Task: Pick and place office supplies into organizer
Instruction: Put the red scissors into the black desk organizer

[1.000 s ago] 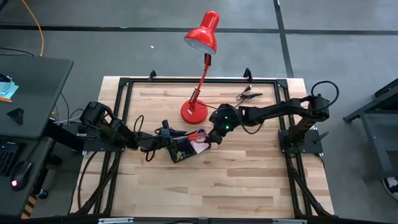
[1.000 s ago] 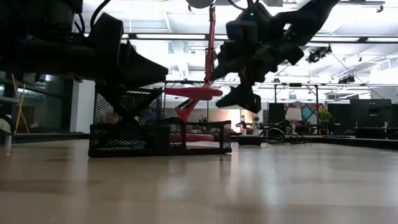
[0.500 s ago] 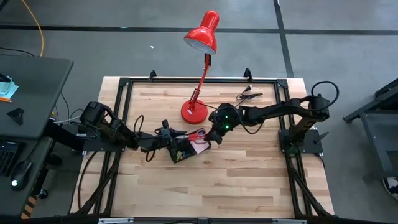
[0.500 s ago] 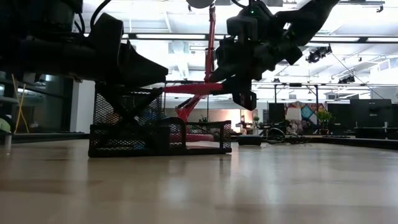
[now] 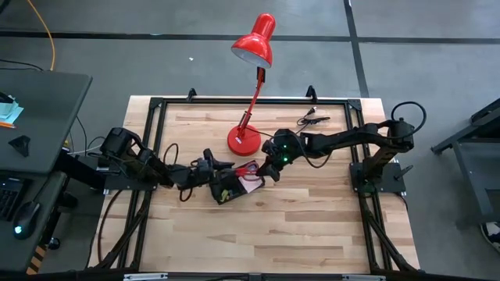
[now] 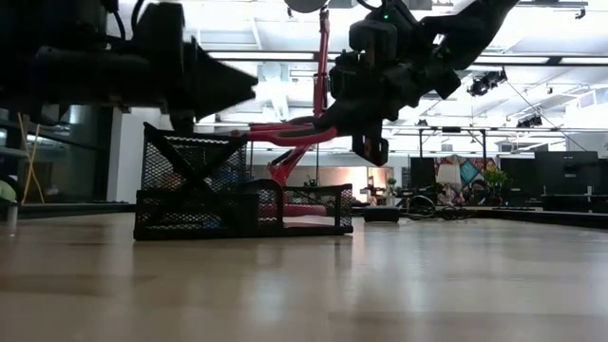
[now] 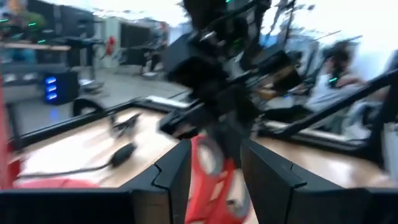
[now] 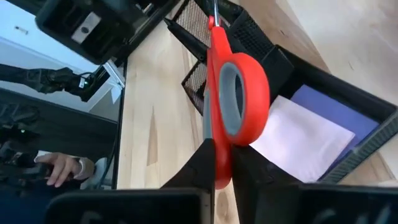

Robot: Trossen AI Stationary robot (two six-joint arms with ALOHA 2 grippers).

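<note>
Newly clamped scissors [image 8: 231, 99] between right gripper [image 8: 221, 163] fingers, seemingly above organizer [image 8: 323, 112].

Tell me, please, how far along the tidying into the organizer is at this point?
Done: the pink and purple pads lie in the organizer. In hand: the right gripper is shut on the red scissors above it; the left gripper is rising away. Left: dropping the scissors in.

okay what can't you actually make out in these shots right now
- Scissors' blades: in the right wrist view they run off the top edge; in the high view both arms cover them.
- Organizer's pen compartment contents: low view, mesh wall hides them.
- Left pincer's grip: left wrist view is blurred.
</note>
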